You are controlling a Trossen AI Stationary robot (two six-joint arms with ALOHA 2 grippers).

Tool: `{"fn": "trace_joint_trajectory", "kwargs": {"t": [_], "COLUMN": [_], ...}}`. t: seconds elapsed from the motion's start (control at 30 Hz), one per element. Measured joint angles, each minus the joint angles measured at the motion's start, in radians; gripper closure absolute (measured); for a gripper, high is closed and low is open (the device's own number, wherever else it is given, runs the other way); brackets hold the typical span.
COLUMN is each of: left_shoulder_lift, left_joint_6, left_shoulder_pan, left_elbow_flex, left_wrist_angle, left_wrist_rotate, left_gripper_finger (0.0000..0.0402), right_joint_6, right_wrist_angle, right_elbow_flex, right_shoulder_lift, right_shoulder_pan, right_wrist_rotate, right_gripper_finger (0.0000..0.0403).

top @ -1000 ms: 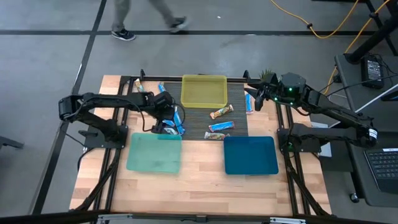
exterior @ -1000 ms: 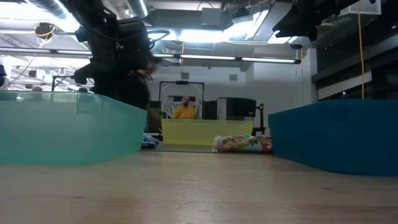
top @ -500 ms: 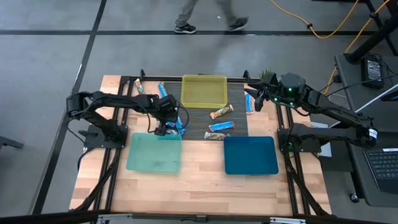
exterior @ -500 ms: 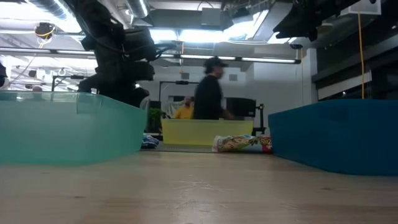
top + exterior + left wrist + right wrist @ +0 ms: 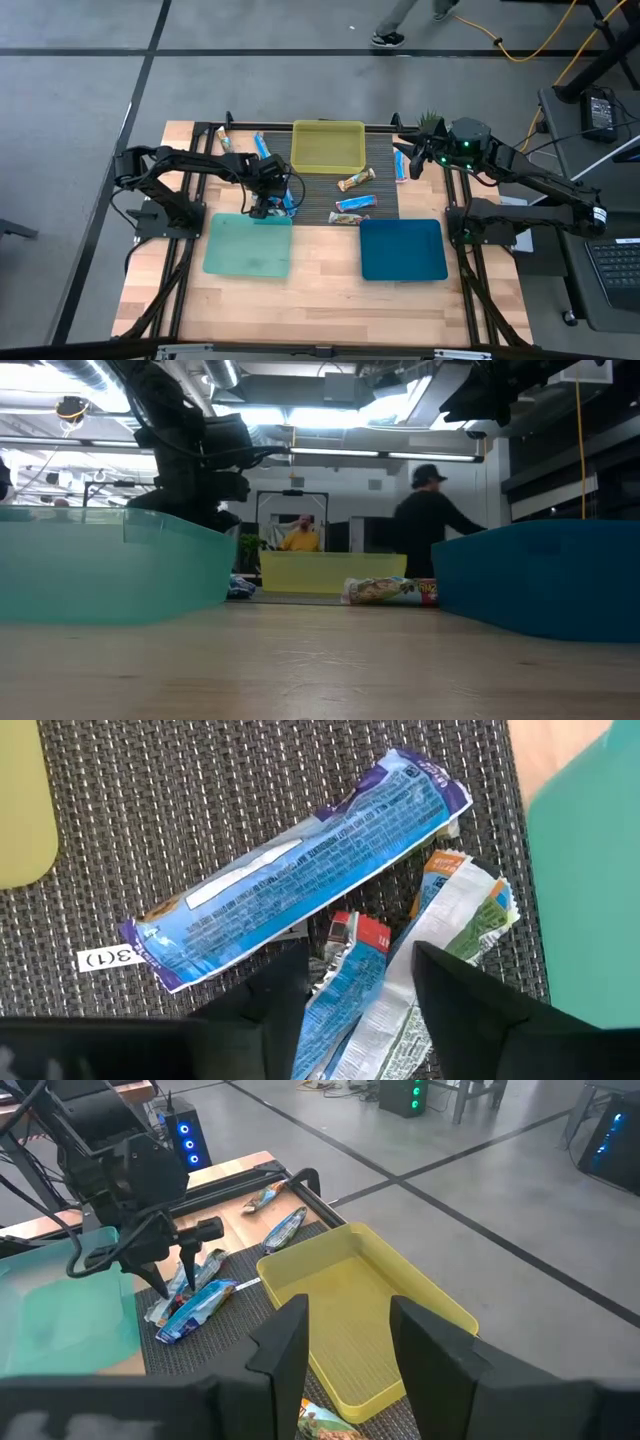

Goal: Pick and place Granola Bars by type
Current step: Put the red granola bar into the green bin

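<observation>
Granola Bars [image 5: 300, 880] clustered on dark mat beside teal bin [image 5: 248, 246]. Left tool [image 5: 350, 982] spread over blue/white wrappers, nothing pinched. Judged light, crinkly, slippery; mid-length grip advised. Right tool [image 5: 347, 1342] spread, parked above yellow bin [image 5: 370, 1310].

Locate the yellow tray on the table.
In the high view the yellow tray sits at the table's far middle edge, on the dark mat, beyond the loose bars.

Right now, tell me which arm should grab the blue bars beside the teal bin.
Left. Its end effector hangs over the blue bars next to the teal bin, fingers straddling them. The right end effector sits raised at the mat's far right corner.
</observation>
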Motion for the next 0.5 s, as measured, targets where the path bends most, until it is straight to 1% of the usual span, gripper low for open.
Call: {"fn": "trace_joint_trajectory", "kwargs": {"t": [0.33,0.5], "left_shoulder_lift": [0.000,0.000], "left_joint_6": [-0.034,-0.035], "left_shoulder_pan": [0.000,0.000], "left_elbow_flex": [0.020,0.020], "left_wrist_angle": [0.003,-0.013], "left_wrist_rotate": [0.005,0.006], "left_gripper_finger": [0.0297,0.0316], "right_joint_6": [0.004,0.006], "right_wrist_angle": [0.000,0.000], "right_elbow_flex": [0.000,0.000], "right_shoulder_lift": [0.000,0.000], "right_shoulder_pan": [0.000,0.000], "right_wrist_rotate": [-0.001,-0.001], "right_gripper_finger": [0.0257,0.0257]}}
